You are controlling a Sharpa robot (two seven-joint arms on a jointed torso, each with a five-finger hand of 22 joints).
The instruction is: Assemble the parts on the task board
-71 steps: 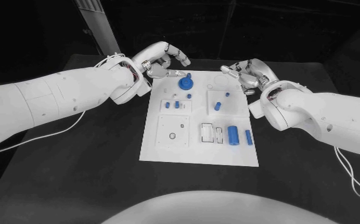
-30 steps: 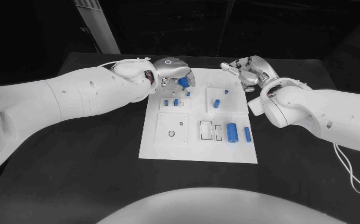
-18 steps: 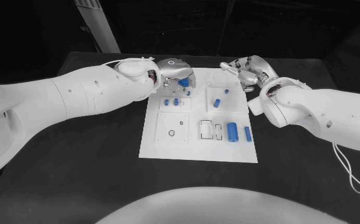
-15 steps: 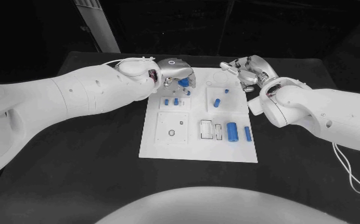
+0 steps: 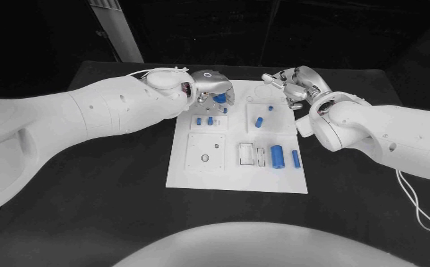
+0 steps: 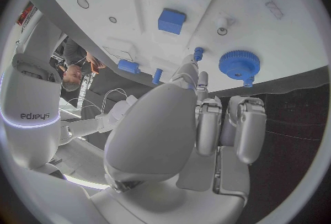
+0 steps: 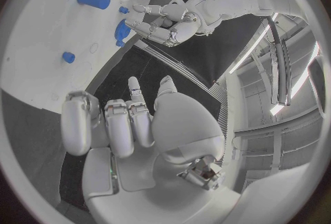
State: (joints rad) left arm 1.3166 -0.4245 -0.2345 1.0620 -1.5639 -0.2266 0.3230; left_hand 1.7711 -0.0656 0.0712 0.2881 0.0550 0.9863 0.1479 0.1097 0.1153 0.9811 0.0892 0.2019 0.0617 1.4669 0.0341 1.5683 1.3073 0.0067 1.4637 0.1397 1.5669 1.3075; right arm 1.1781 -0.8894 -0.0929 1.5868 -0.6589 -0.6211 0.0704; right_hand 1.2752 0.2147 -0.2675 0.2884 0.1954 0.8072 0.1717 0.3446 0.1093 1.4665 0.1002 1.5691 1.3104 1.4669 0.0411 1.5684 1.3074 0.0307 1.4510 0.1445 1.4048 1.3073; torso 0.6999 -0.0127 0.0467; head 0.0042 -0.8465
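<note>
hovering over the far left corner of the task board (image 5: 235,180), our left hand (image 5: 210,88) sits palm-down right above the blue gear-like part (image 5: 219,98), fingers curled down around it. from the left wrist view the gear-like part (image 6: 239,64) stands on the board just past the fingertips (image 6: 200,54), and we cannot tell whether the fingers actually touch or grip it, so the left hand's state stays unclear. our right hand (image 5: 293,84) hangs at the far right corner of the board, fingers loosely bent and apart, nothing in it, so it reads as released. in the right wrist view the right hand (image 7: 131,124) floats above the board edge with the left hand (image 7: 165,22) across from it. on the board in the head view we see two small blue blocks (image 5: 204,120) side by side in the left panel near the left hand, a short blue peg (image 5: 258,122) and a tiny blue stud (image 5: 269,109) in the right panel, then a large blue cylinder (image 5: 278,154) and a thinner blue pin (image 5: 296,159) lying beside each other near the right edge, closer to us. white rectangular slots (image 5: 247,153) sit just left of the cylinder. the black table (image 5: 99,205) carries the board in its middle.
</note>
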